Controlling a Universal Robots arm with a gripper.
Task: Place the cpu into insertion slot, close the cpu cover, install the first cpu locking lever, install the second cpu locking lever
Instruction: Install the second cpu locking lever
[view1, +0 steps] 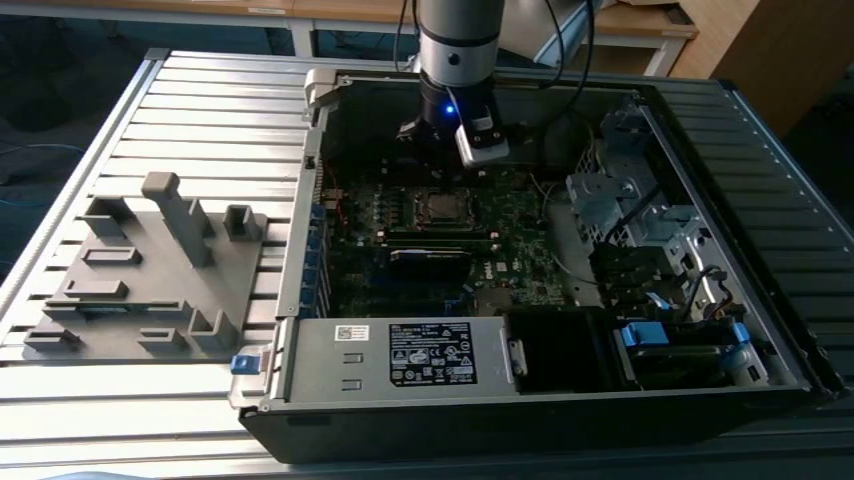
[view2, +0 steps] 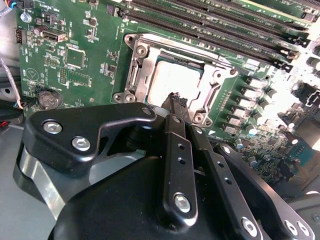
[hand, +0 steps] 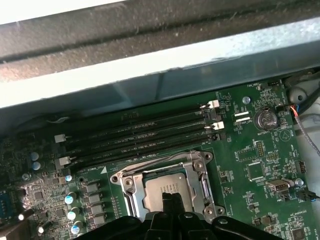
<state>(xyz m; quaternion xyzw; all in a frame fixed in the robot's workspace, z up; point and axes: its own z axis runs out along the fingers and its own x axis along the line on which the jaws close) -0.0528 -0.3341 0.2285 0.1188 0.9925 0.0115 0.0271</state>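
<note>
Pincer (view2: 175, 100) pressed together, empty, poised just above cpu (view2: 172, 80) seated in insertion slot (hand: 199, 167) under closed cpu cover (view2: 137, 75). Beside: memory slots (hand: 140, 135), coin battery (view2: 47, 98). Beyond: open computer case (view1: 307, 300), grey fixture block (view1: 147, 270) on slatted tabletop (view1: 200, 100). Locking levers hard to make out.

— What is carrying everything here?
— A ribbed metal table (view1: 200, 90) is bearing it all.
— And what is lying directly on it?
— An open computer case (view1: 534, 400) is sitting toward the exterior view's right, and a grey fixture tray (view1: 147, 280) is resting just beside it on the left.
</note>
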